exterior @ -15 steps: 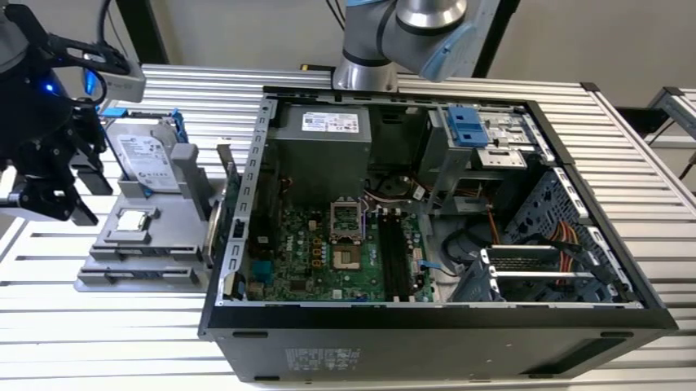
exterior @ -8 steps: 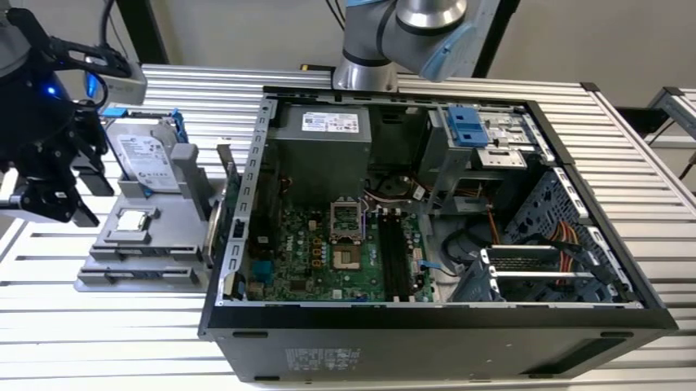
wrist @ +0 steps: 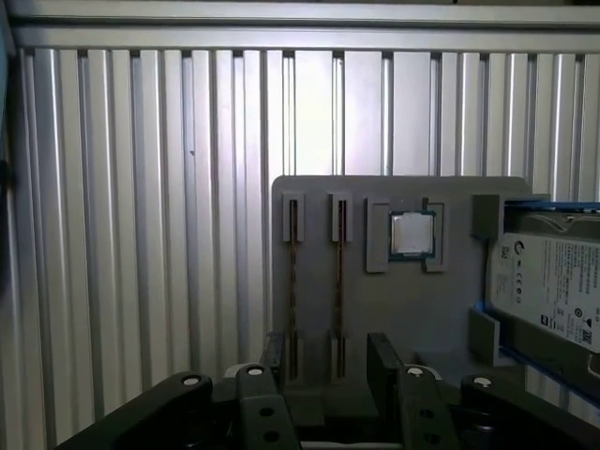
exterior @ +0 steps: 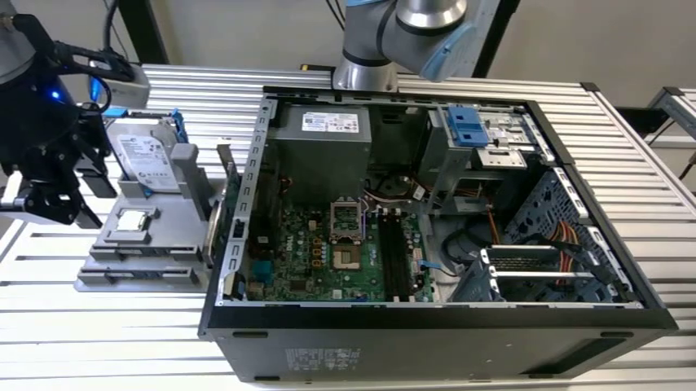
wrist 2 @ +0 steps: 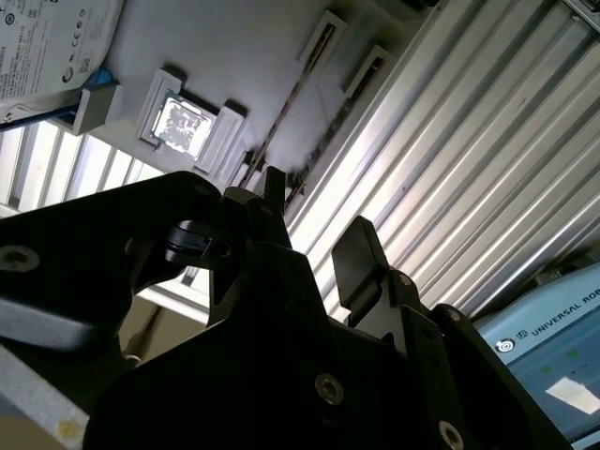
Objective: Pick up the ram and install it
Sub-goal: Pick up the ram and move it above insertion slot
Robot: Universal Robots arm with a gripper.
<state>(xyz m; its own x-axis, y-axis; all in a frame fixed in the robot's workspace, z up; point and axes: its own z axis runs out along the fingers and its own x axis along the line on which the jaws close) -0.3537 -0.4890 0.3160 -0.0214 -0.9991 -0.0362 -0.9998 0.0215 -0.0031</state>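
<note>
Gripper point(wrist: 328, 349) hangs spread wide and empty over the grey holder point(wrist: 422, 309). I judge it is lined up to straddle the ram point(wrist: 339, 281), which stands on edge in a slot there, thin side up for pinching. The motherboard point(exterior: 315, 261) lies well apart.

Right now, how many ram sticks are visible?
2. Both stand edgewise in the gray holder: the outer ram stick and the inner ram stick, next to the square chip. Others may hide in the computer case.
</note>
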